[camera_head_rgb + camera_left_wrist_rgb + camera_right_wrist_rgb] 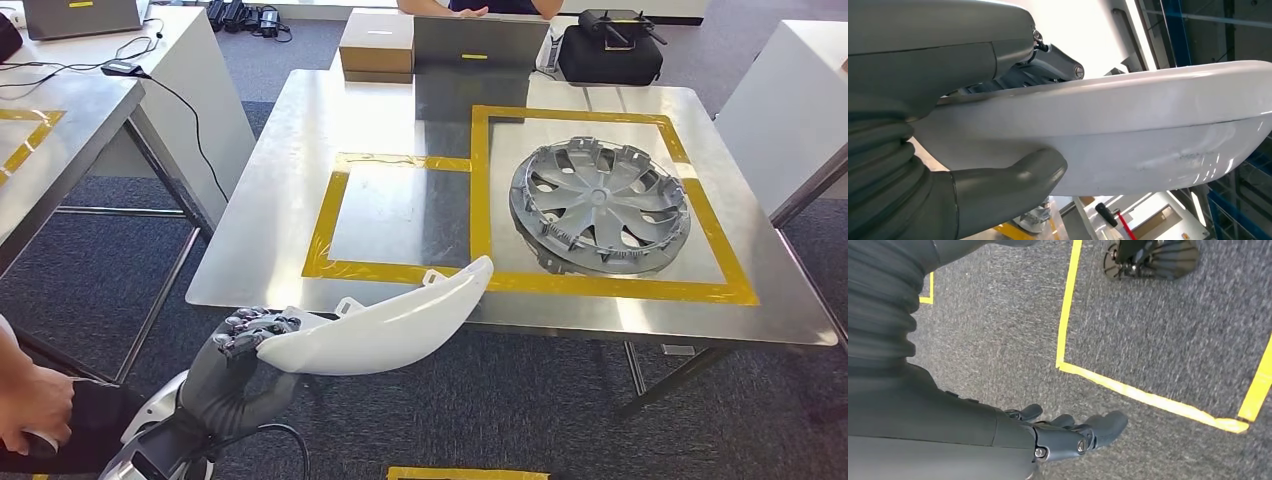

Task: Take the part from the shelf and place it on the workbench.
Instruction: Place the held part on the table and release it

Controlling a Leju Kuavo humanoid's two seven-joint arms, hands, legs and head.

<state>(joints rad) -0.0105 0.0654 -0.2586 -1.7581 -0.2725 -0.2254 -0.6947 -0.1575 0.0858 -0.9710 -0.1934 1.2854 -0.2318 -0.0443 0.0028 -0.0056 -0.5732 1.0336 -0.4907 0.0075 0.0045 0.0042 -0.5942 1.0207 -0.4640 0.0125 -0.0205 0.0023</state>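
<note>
My left hand (232, 362) has its fingers clamped on the white part (390, 322), off the shelf, hovering at the surface's (300, 270) near edge; setting down remains. My right hand (1068, 432) hangs empty, fingers apart.

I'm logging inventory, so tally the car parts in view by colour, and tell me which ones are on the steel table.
White: 1, the trim part held by the left hand, its tip over the table's near edge, not set down.
Grey: 1, the hubcap lying on the table inside the larger yellow tape square.
Total: 2 parts, 1 on the table.
</note>
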